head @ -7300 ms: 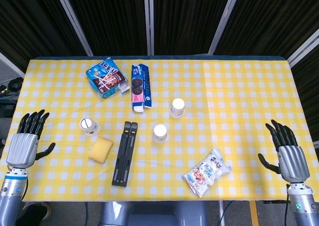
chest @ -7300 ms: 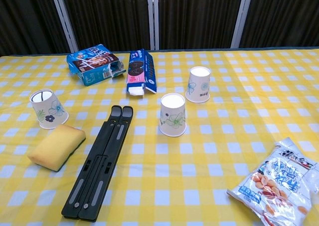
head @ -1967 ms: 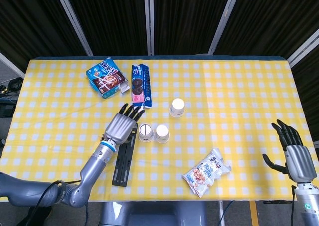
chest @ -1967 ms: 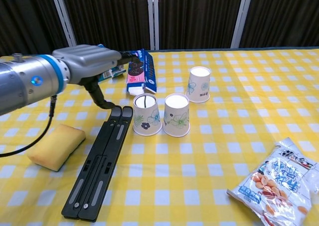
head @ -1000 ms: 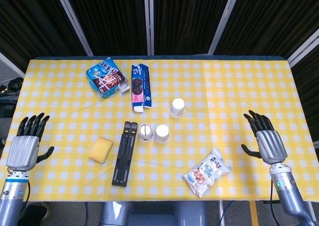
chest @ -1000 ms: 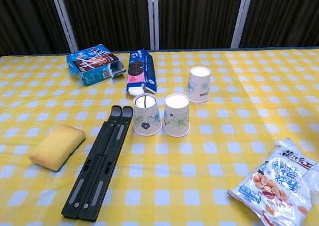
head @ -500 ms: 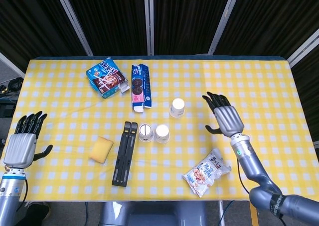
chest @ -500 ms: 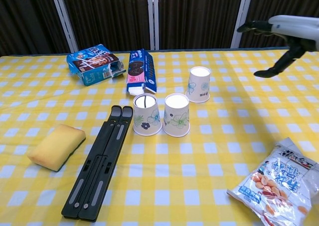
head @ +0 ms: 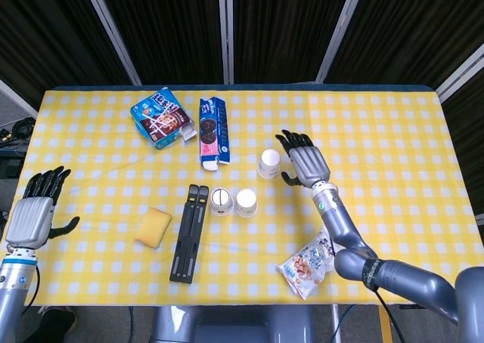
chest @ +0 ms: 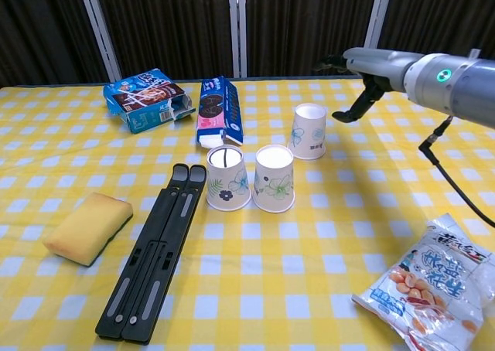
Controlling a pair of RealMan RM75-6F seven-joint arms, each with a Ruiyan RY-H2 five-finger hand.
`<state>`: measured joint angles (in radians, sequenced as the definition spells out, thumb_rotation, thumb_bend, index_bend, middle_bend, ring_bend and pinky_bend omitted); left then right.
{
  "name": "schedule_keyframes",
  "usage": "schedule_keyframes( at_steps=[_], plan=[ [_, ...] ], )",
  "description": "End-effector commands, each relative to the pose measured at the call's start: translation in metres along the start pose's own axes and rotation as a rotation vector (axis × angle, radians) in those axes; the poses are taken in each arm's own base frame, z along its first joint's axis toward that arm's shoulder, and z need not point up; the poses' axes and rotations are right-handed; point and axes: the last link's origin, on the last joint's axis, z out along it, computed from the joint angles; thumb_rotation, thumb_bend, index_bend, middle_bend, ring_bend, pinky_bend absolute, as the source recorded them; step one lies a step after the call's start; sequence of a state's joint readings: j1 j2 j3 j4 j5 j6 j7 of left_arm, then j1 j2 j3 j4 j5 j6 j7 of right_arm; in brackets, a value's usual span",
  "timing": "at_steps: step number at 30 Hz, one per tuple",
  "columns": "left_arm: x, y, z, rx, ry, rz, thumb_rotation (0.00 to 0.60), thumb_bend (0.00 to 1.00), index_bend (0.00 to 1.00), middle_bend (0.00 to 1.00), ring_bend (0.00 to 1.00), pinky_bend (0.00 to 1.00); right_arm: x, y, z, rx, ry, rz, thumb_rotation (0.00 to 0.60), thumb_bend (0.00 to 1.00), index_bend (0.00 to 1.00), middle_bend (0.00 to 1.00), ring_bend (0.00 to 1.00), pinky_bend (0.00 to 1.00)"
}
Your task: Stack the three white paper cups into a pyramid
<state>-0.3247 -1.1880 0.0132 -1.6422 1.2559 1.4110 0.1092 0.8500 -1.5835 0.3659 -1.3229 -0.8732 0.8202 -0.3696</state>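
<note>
Two white paper cups stand upside down and side by side mid-table: the left cup [head: 220, 202] [chest: 227, 178] and the middle cup [head: 246, 202] [chest: 274, 178]. A third cup [head: 269, 163] [chest: 308, 131] stands upside down a little behind and to the right of them. My right hand [head: 304, 162] [chest: 365, 66] hovers open just right of that third cup, fingers spread, not touching it. My left hand [head: 33, 214] is open at the table's left edge, far from the cups; only the head view shows it.
A black folding stand [head: 189, 233] lies left of the cup pair, with a yellow sponge [head: 153, 227] beyond it. Two snack boxes [head: 160, 118] [head: 209, 131] lie at the back. A snack bag [head: 312, 261] rests front right.
My right hand has swung in from the right edge to beside the third cup. Earlier my left hand set the left cup next to the middle one, then pulled back to the left edge.
</note>
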Motion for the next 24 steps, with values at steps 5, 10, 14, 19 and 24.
schedule_keyframes(
  at_steps=[5, 10, 14, 19, 24],
  plan=[
    [-0.003, 0.0, 0.004, -0.001, -0.017, -0.012, 0.6, 0.27, 0.0, 0.0, 0.0, 0.0, -0.011, -0.012, 0.013, 0.009, -0.035, 0.002, 0.6, 0.29, 0.1, 0.0, 0.0, 0.0],
    [-0.004, -0.001, 0.006, -0.002, -0.027, -0.014, 0.6, 0.26, 0.0, 0.0, 0.0, 0.0, -0.016, -0.015, 0.019, 0.01, -0.06, -0.016, 0.6, 0.29, 0.14, 0.0, 0.0, 0.0],
    [-0.004, -0.002, 0.007, 0.001, -0.027, -0.019, 0.6, 0.26, 0.0, 0.0, 0.0, 0.0, -0.018, -0.018, 0.024, 0.007, -0.065, -0.026, 0.6, 0.29, 0.15, 0.0, 0.0, 0.0],
    [-0.005, -0.002, 0.008, -0.002, -0.041, -0.032, 0.6, 0.26, 0.0, 0.0, 0.0, 0.0, -0.021, -0.02, 0.029, 0.001, -0.073, -0.033, 0.6, 0.3, 0.16, 0.0, 0.0, 0.0],
    [-0.005, -0.002, 0.008, -0.007, -0.048, -0.034, 0.6, 0.26, 0.0, 0.0, 0.0, 0.0, -0.023, -0.021, 0.034, -0.003, -0.075, -0.045, 0.6, 0.32, 0.19, 0.0, 0.0, 0.0]
  ],
)
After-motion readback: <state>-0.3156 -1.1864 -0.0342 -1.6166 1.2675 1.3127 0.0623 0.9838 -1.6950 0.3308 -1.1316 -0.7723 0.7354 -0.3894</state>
